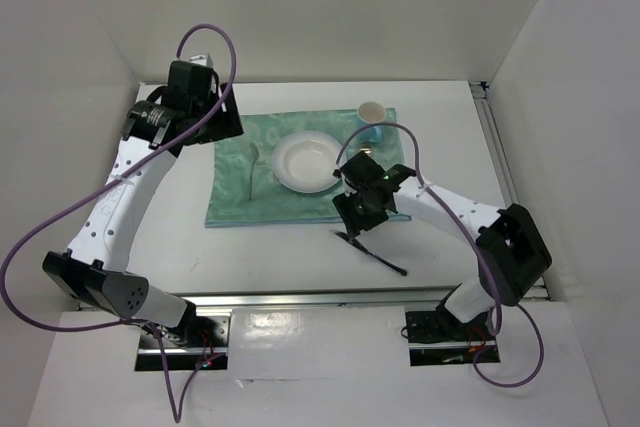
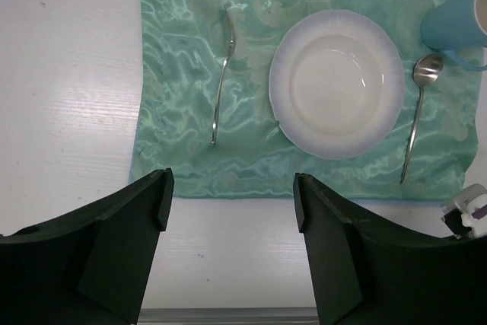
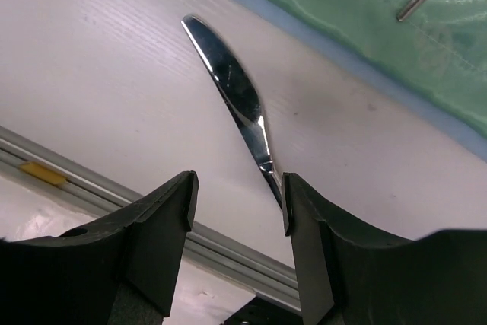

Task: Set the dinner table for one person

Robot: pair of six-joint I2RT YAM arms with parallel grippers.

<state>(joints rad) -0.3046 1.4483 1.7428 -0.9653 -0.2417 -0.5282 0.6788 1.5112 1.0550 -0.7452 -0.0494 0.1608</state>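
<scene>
1. The dinner table is a broad, flat, plain white rectangular top that fills the floor of the white-walled enclosure. A metal rail runs along its near edge, in front of the arm bases. Its surface is glossy enough to carry soft reflections.
2. A teal-green patterned cloth mat lies flat on the far middle of the table, with bare white tabletop on all sides.
3. The left gripper hangs over bare tabletop just off the mat's edge. Its fingers are spread wide with nothing between them.
4. The right gripper is low over the strip of table between mat and rail, its jaws standing apart. The knife's handle runs in beside the right-hand finger; I cannot tell whether it touches.
5. A round white plate sits on the middle of the mat.
6. A light blue cup stands upright at the mat's far right corner.
7. A table knife lies flat and diagonal on bare tabletop, just off the mat's near edge.
8. A fork lies on the mat left of the plate.
9. A spoon lies on the mat right of the plate, its bowl near the cup.
</scene>
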